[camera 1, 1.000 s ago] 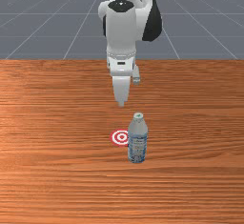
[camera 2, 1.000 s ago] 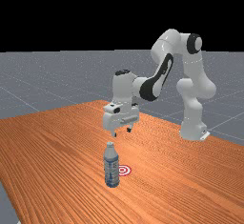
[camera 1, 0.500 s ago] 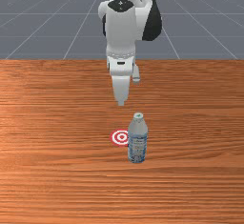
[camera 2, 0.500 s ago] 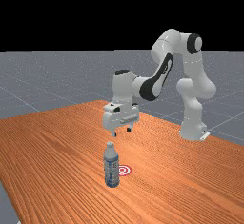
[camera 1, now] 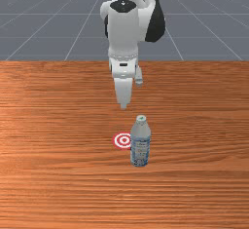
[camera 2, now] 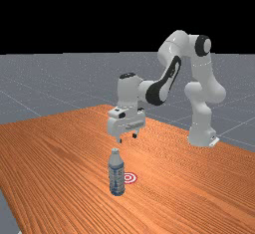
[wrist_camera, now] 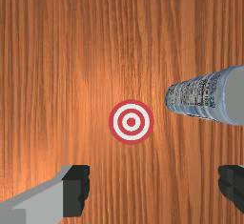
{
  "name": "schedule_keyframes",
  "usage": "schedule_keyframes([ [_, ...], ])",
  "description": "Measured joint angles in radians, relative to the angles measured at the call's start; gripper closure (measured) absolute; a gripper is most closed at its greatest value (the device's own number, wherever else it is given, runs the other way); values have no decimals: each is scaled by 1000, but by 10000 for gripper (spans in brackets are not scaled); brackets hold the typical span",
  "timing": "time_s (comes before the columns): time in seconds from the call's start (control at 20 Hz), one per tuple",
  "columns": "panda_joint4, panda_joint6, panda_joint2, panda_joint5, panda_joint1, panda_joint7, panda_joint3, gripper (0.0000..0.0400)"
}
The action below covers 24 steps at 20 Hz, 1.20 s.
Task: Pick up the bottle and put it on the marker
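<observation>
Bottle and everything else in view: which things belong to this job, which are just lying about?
In the job:
bottle, standing off the marker
marker, ringed red and white
claw, open

Just there:
wooden table, under bottle and marker
grey floor

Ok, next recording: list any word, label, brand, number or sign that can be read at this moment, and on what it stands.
Blue and white plastic bottle: lines of dark print on its label, too small to read; no brand or number can be quoted.
Flat round marker: a target sign of red and white rings, no letters or numbers seen.
White and grey robot arm: no text that I can make out.
</observation>
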Motion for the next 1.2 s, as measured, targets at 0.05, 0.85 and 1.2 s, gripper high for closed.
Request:
schedule_keyframes([
  [0.05, 2, -4, 1, 0, 0, -1, 0, 0],
  [0.85, 85, -22, 67, 2, 3, 25, -4, 0],
  [1.2, 80, -10, 67, 3, 5, 38, -6, 0],
])
